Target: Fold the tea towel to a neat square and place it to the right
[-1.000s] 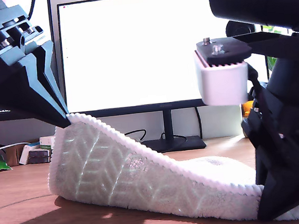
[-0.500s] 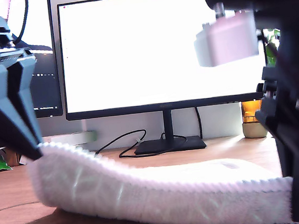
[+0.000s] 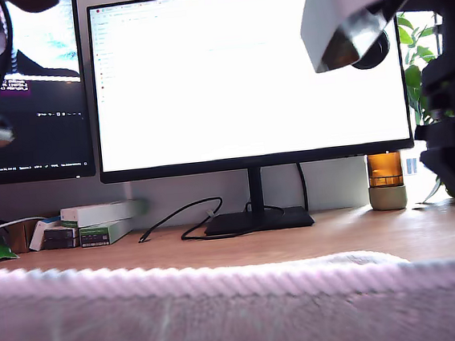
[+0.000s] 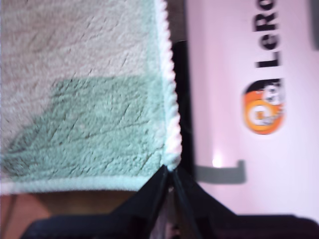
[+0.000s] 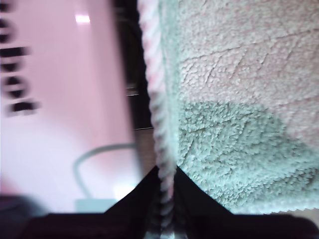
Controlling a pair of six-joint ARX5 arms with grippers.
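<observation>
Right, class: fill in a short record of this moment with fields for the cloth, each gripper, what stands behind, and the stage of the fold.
cloth: tea towel, off-white, blurred, spread across the foreground of the exterior view
first gripper: my first gripper pinches a corner of the towel's beaded hem
second gripper: my second gripper pinches the hem too
background: monitor, amber jar, boxes on the wooden desk
stage: not yet a neat square
</observation>
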